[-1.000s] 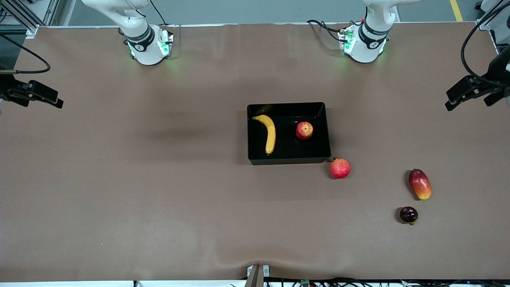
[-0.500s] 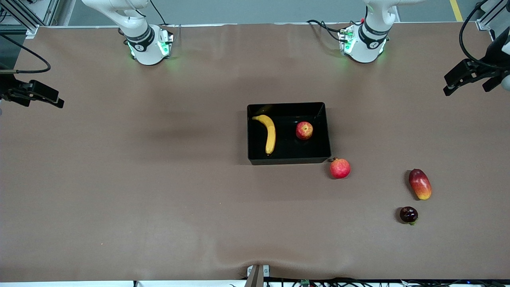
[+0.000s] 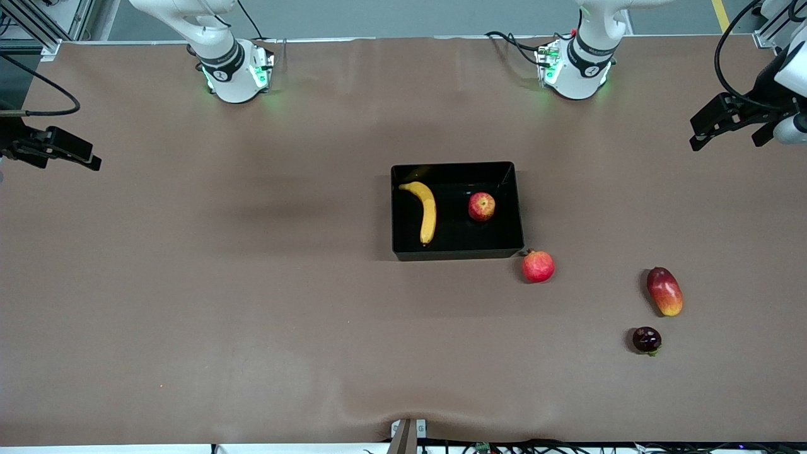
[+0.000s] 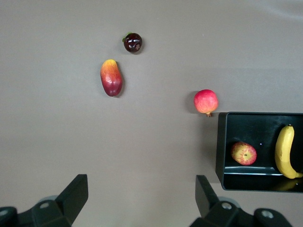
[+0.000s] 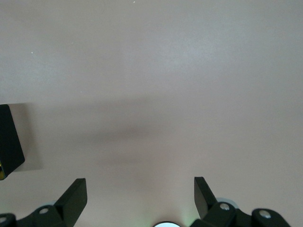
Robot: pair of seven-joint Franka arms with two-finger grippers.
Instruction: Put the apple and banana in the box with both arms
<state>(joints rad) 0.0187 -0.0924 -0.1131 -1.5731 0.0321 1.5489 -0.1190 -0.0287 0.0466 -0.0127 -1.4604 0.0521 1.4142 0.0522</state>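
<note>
The black box (image 3: 457, 255) stands at the table's middle. The yellow banana (image 3: 427, 211) lies in it toward the right arm's end. The red-yellow apple (image 3: 481, 206) lies in it toward the left arm's end, apart from the banana. My left gripper (image 3: 725, 142) is open and empty, raised over the table's edge at the left arm's end. My right gripper (image 3: 66, 161) is open and empty, raised over the right arm's end. The left wrist view shows its open gripper (image 4: 142, 198), the box (image 4: 221, 146), apple (image 4: 244, 153) and banana (image 4: 285, 151). The right wrist view shows its open gripper (image 5: 140, 201) and a box corner (image 5: 9, 139).
A pink-red round fruit (image 3: 538, 266) lies by the box corner that is nearest the front camera at the left arm's end. A red-yellow mango (image 3: 664, 291) and a small dark fruit (image 3: 647, 339) lie toward the left arm's end, nearer the front camera.
My left gripper has moved toward the robots' side of the table and slightly inward. The right gripper, the box and the fruits have not moved.
</note>
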